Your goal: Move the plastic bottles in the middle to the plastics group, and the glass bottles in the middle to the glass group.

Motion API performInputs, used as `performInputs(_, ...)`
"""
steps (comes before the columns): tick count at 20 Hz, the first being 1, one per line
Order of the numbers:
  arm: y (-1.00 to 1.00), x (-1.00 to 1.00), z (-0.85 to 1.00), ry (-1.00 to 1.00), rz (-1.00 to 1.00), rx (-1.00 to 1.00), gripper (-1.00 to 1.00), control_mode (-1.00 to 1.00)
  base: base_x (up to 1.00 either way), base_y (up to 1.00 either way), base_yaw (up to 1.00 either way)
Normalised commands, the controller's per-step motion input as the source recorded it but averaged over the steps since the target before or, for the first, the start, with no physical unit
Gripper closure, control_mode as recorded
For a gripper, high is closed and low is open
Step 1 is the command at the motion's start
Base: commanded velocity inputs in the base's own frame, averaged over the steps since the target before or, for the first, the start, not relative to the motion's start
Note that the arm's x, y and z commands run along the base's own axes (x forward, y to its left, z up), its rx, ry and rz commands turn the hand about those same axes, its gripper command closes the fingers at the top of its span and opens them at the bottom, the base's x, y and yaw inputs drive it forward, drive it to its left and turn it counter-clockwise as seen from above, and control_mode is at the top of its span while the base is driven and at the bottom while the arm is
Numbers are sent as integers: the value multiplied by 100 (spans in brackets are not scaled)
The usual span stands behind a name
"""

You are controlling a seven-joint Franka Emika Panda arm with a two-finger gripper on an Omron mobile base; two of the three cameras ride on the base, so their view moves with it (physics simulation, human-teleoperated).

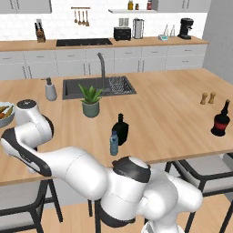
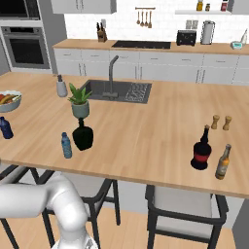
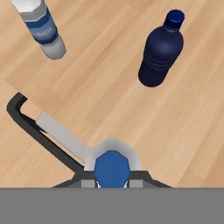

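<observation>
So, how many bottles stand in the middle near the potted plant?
2: a small pale blue bottle by the counter edge and a squat black bottle just behind it.

White arm (image 1: pixel 82 175) folded low to the left, hand (image 3: pixel 112 183) shut, pointing down.

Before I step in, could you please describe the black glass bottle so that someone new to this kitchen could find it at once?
Start at the sink in the wooden island, then come toward the near edge past the potted plant. The black bottle stands just beyond it, beside a small pale blue bottle. It is squat, all black and short-necked, with no label, unlike the red-labelled bottle far to the right.
</observation>
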Motion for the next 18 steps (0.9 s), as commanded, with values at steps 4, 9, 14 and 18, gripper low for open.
performInputs(4,0,0,-12,0,0,0,100,-100,0,0,0)
performInputs(9,0,0,-1,0,0,0,100,-100,0,0,0)
performInputs(14,0,5,0,0,0,0,100,-100,0,0,0)
performInputs(18,0,1,0,0,0,0,100,-100,0,0,0)
